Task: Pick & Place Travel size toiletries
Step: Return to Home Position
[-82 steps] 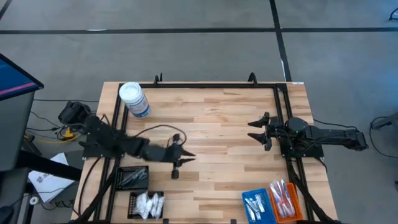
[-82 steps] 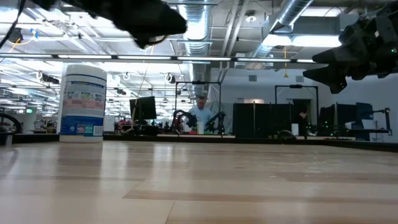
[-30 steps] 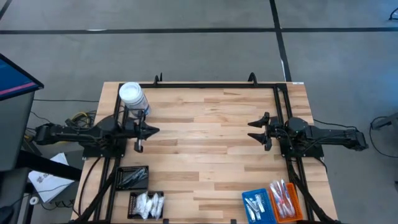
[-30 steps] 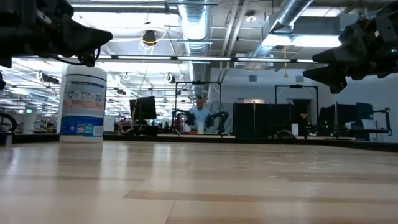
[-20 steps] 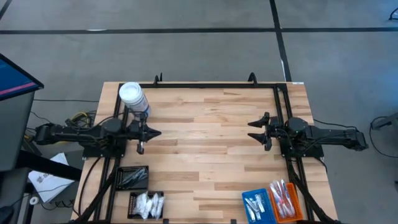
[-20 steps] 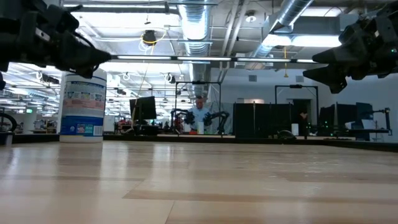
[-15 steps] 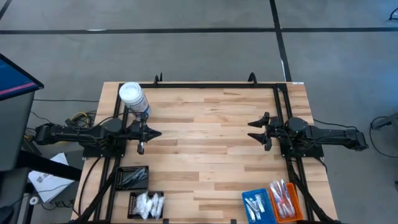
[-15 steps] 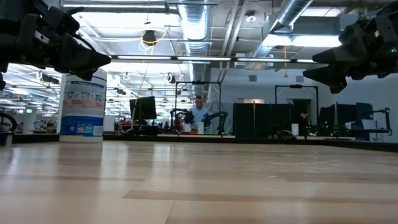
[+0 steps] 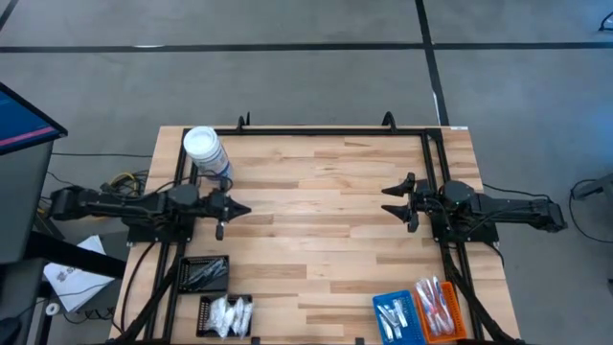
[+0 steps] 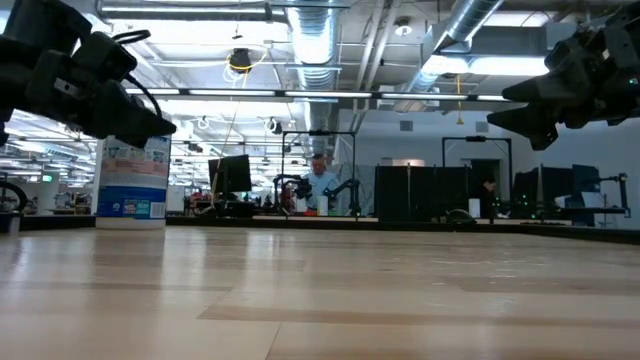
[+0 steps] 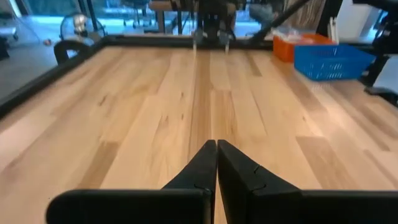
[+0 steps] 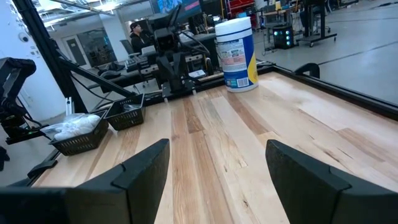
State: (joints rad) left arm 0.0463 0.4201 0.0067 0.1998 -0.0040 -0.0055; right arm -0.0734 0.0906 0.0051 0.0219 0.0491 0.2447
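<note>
The toiletries lie in trays along the table's near edge. White sachets and dark sticks fill two black trays at the near left. Silvery pieces sit in a blue tray, and red-pink toothbrushes in an orange one, at the near right. My left gripper hovers at the table's left side, shut and holding nothing, pointing at the table's right. My right gripper waits open at the right side, above the wood.
A big white-lidded jar stands at the far left corner, just behind my left arm. A black frame rims the table. Bare wood spans the middle between the grippers. A person stands far behind the table.
My left gripper has sunk lower in front of the jar and drawn back toward the table's left and far edges, closing shut. My right arm has kept still.
</note>
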